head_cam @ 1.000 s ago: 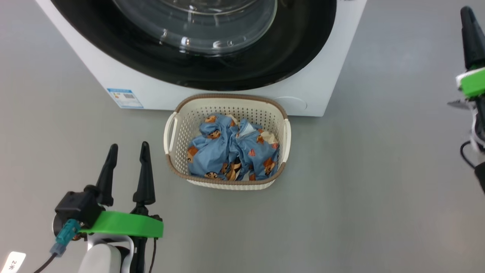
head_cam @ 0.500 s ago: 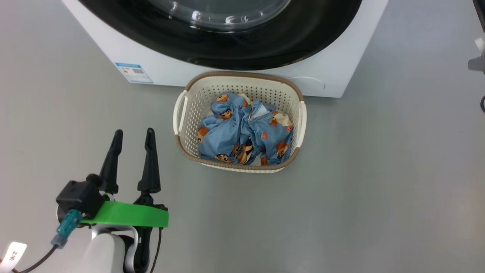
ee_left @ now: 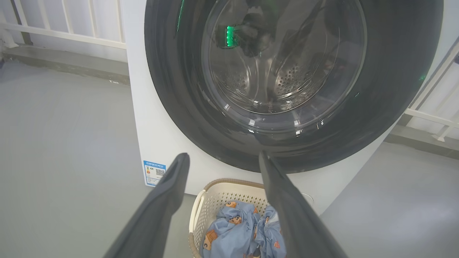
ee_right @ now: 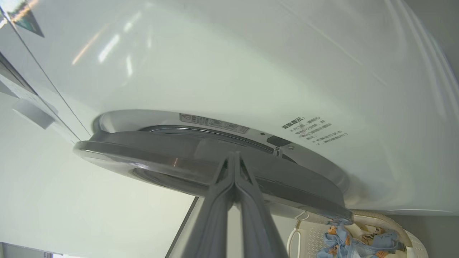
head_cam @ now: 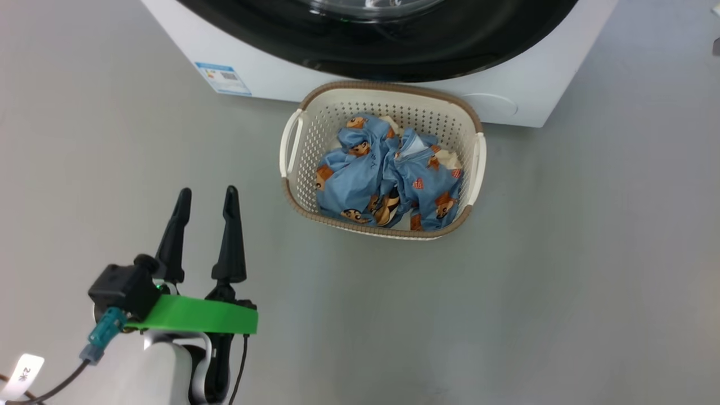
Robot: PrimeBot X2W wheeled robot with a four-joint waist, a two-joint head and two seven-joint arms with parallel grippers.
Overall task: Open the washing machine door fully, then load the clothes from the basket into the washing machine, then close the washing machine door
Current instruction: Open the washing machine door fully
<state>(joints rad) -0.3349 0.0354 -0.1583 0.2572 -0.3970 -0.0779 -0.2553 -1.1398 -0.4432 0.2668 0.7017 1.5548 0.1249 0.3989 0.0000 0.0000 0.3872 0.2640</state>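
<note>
Left of the basket [head_cam: 388, 86], your left end effector [head_cam: 207, 190] hovers spread, fingers [head_cam: 229, 242] toward the washer [head_cam: 562, 84]. Above it, your right end effector [ee_right: 235, 154], pressed together, points at the rim of the door [ee_right: 143, 157]. Clothes [head_cam: 388, 177] lie in the basket.

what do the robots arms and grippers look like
The left gripper has two long, tapering black fingers, a bright green band, a teal plug with a dark cable, a white tag and a pale forearm. The right gripper has matching dark fingers.

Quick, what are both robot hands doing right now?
Left hand: open, empty.
Right hand: shut, holding nothing, tips at the edge of the washing machine door.
</note>
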